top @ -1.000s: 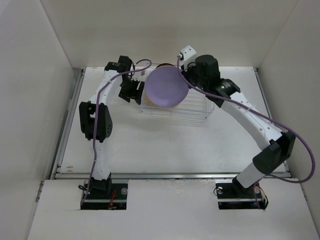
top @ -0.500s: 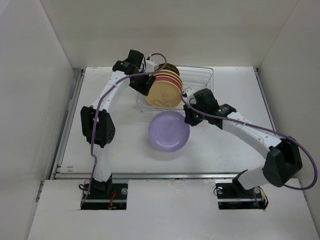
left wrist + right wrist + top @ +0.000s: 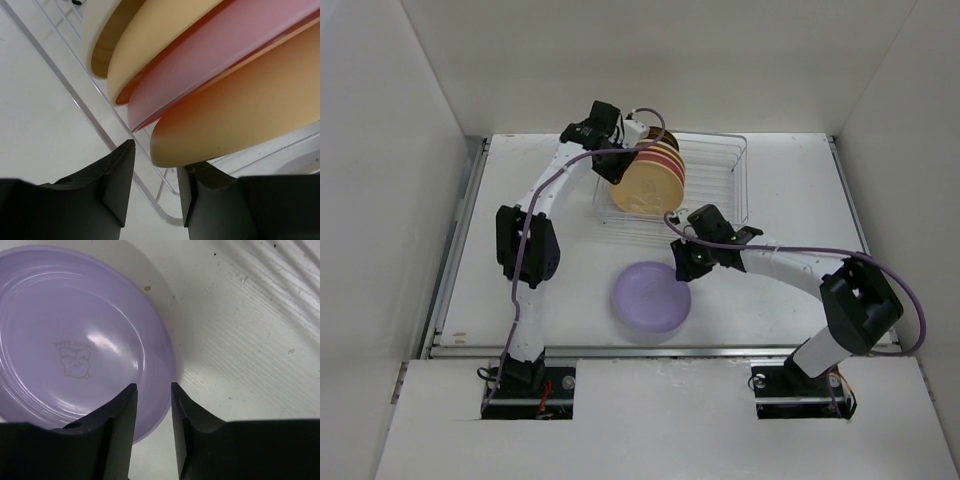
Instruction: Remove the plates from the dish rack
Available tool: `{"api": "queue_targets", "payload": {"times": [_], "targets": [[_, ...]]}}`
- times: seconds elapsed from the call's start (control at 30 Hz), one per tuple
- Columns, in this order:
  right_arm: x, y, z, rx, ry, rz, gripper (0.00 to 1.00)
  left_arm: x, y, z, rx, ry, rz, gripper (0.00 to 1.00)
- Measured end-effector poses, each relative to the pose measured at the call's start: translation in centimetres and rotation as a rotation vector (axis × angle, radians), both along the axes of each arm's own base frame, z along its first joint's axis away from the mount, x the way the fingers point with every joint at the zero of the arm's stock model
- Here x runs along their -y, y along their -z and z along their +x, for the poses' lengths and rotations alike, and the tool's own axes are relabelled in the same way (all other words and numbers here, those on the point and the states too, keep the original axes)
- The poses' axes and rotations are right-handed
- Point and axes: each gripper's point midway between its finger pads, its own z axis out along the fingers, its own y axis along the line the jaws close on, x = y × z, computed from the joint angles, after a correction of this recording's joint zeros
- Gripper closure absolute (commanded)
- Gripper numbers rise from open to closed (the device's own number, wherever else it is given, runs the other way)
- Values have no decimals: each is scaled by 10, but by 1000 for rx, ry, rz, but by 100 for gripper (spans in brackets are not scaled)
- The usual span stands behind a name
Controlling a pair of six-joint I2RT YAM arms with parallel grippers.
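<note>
While the lavender plate (image 3: pixel 650 297) lies flat on the bench (image 3: pixel 250 340), my right hand (image 3: pixel 154 390) stands apart astride its rim. My left hand (image 3: pixel 155 150), also apart, is at the edge of the yellow plate (image 3: pixel 240 120) in the dish rack (image 3: pixel 730 190); contact unclear.

Top cam: high behind arm bases, looks down on whole table (image 3: pixel 582 280). L wrist cam: v. close above upright plates (image 3: pixel 225 65). R wrist cam: close over lavender plate (image 3: pixel 75 340). Top view shares both.
</note>
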Motion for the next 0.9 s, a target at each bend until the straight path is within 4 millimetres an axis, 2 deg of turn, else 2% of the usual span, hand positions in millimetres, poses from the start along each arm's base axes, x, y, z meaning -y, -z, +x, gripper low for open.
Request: {"api": "queue_targets", "payload": {"times": [0.03, 0.2, 0.37, 0.63, 0.77, 0.9], "targets": [[-1, -1, 1, 4, 4, 4, 60, 0, 4, 0, -7, -2, 3, 75], [-2, -4, 4, 10, 5, 9, 47, -3, 9, 2, -6, -10, 33, 100], [-9, -25, 14, 49, 8, 32, 42, -5, 8, 6, 11, -22, 39, 100], [-22, -78, 36, 156, 20, 95, 39, -7, -3, 3, 25, -29, 38, 100], [-22, -88, 44, 189, 39, 95, 39, -8, -32, 1, 74, -61, 0, 100], [-17, -85, 45, 189, 59, 69, 39, -12, -77, -5, 153, -102, -70, 100]]}}
